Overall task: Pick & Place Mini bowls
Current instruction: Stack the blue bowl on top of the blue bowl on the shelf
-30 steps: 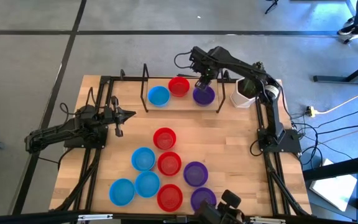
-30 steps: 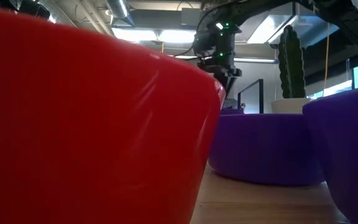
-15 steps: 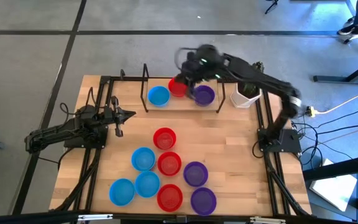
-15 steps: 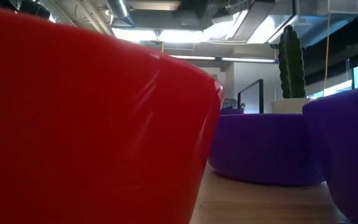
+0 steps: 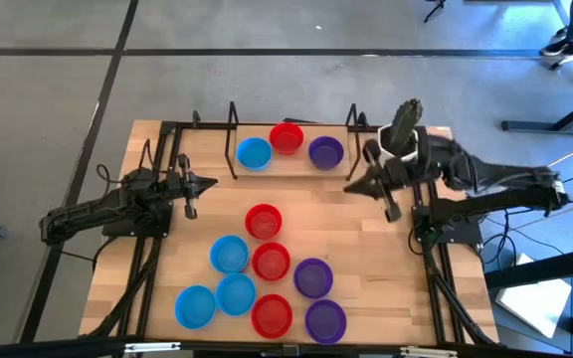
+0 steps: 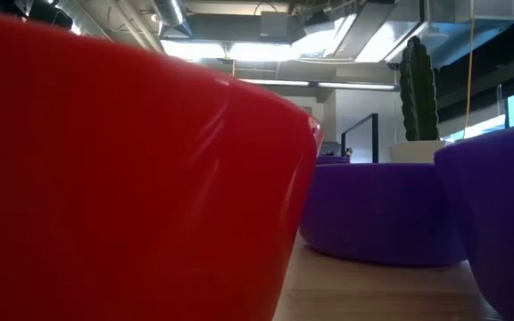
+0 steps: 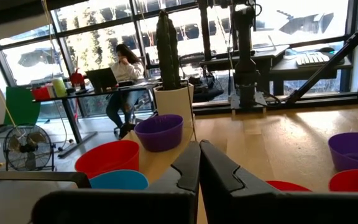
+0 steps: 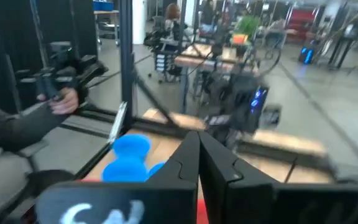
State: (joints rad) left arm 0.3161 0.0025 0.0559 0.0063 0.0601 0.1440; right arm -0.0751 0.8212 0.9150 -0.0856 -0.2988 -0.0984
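Observation:
Three mini bowls sit at the table's far side between two black uprights: blue [image 5: 254,152], red [image 5: 286,137], purple [image 5: 325,151]. Several more stand on their bases in the near middle, among them a red one [image 5: 264,220], a blue one [image 5: 230,253] and a purple one [image 5: 312,277]. My left gripper [image 5: 205,182] is shut and empty at the left side, pointing right. My right gripper [image 5: 350,187] is shut and empty at the right side, pointing left, near of the purple far bowl. The low view is filled by a red bowl [image 6: 132,178] and purple bowls [image 6: 382,209].
A white pot with a cactus [image 5: 403,134] stands at the far right, close behind my right arm. Black frame rails [image 5: 167,149] run along the table's sides. Beyond the table a person's hand [image 8: 58,96] holds a controller.
My right gripper has drawn away from the purple bowl at the far side, swinging toward the table's right and near edge, and now points left at the right side. The purple bowl stays where it was.

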